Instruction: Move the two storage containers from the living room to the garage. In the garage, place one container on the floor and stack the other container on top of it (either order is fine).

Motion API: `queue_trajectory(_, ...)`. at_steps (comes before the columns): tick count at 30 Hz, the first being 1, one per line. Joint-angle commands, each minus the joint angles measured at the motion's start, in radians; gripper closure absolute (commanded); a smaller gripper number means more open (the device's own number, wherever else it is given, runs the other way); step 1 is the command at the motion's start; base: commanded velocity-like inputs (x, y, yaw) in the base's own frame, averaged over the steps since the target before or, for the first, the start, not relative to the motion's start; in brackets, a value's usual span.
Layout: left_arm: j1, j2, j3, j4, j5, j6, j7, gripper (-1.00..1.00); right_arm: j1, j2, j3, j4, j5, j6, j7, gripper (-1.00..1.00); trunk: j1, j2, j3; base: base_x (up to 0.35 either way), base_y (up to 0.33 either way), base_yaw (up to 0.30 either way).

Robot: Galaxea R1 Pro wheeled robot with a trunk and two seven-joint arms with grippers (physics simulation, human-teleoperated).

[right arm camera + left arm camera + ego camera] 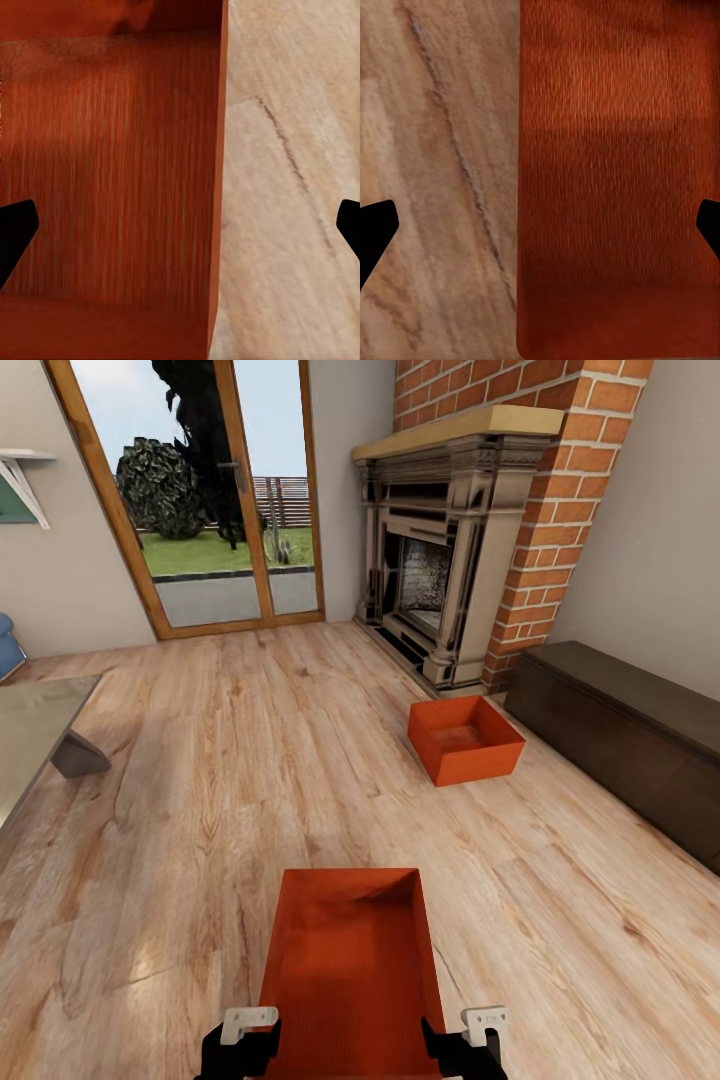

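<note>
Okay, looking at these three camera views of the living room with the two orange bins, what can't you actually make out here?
- Near storage container: its close end is cut off by the head view's bottom edge.
- Left end effector and right end effector: each straddles a side wall with fingers apart; whether the pads touch it cannot be told.
- Far storage container: its outer far side is hidden by its own walls.
- Bench: cut off by the right edge.

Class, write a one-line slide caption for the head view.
Both grippers, left and right, straddle the near storage container on the living room's plank floor; the second container sits by the fireplace.
</note>
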State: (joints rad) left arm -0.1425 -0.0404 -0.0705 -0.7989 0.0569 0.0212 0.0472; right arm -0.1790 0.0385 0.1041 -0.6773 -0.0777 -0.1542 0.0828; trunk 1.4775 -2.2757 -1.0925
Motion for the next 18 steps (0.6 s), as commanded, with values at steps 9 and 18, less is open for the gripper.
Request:
queue_trajectory(9, 0.000, 0.002, -0.003, -0.001, 0.006, 0.002, 0.006, -1.00, 0.000, 0.000, 0.006, 0.001, -0.002, -0.002, 0.005, -1.00, 0.000, 0.000, -0.010, 0.000, 0.000, 0.000)
queue_trajectory(18, 0.000, 0.003, -0.003, -0.002, 0.006, 0.001, 0.006, -1.00, 0.000, 0.000, 0.004, 0.001, -0.002, -0.002, 0.005, -1.00, 0.000, 0.000, -0.024, 0.000, 0.000, 0.000)
